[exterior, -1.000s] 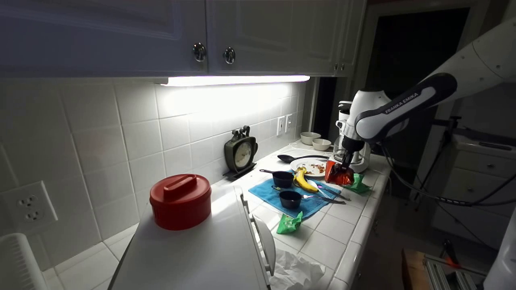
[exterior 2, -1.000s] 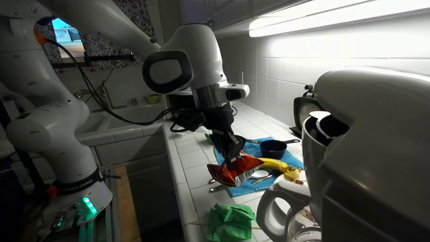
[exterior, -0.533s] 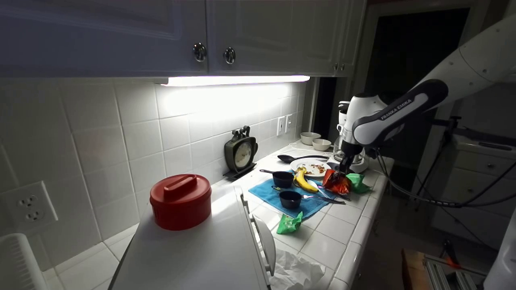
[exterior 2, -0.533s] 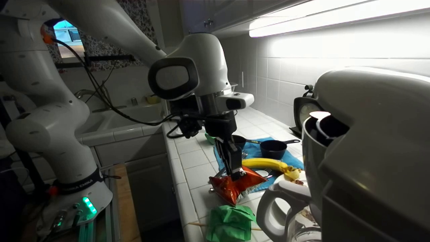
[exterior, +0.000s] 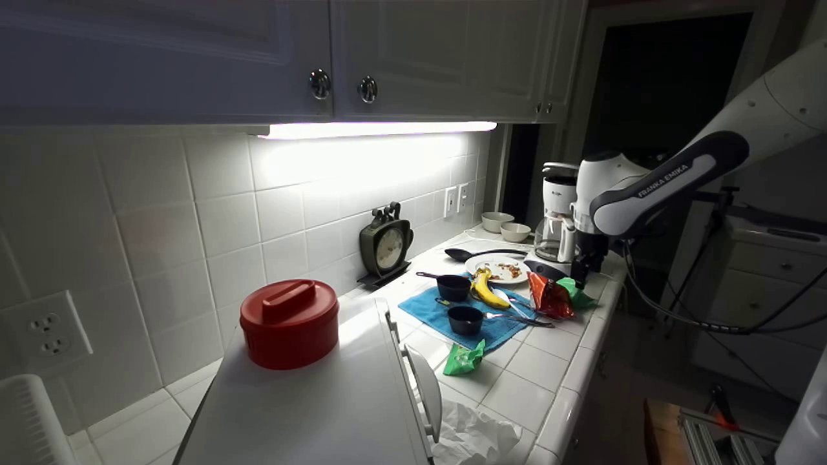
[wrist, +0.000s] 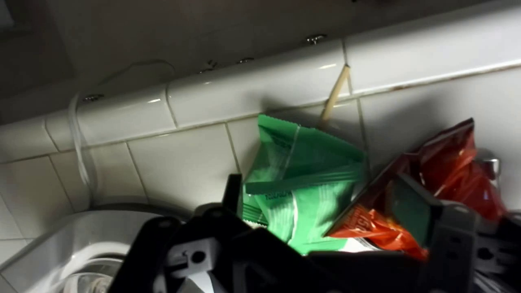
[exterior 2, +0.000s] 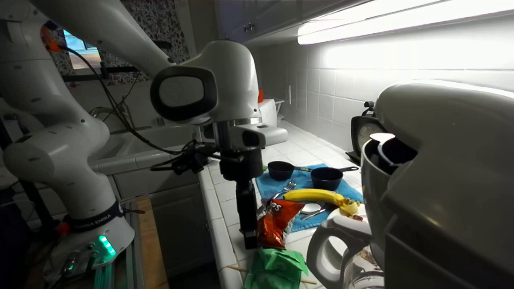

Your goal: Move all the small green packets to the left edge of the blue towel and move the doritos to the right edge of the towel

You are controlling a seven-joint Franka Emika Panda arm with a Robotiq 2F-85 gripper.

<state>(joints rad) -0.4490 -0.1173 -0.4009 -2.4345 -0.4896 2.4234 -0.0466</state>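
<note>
Your gripper [wrist: 319, 199] hangs near the right-hand corner of the blue towel [exterior: 423, 308], its fingers [wrist: 412, 211] spread wide and holding nothing. In an exterior view you see the doritos [exterior: 551, 297] tilted at that same corner; how much of the bag rests on the cloth, you cannot tell. White letters on it end in S, and the small print that the wrist view gives you is unclear. There, one finger stands in front of the bag and a green packet [wrist: 305, 175] shows in the gap; it lies off the towel, past the corner. Its line of dark print is too blurred for you to read. A second green packet [exterior: 464, 358] lies just beside the towel's near corner. On the towel you have two black pans [exterior: 465, 320] and a banana [exterior: 489, 292]. Beyond the towel, the coffee maker [exterior: 559, 194] carries a label too small for you to read. To the towel's right, your arm [exterior: 672, 177] plainly reads FRANKA EMIKA.
</note>
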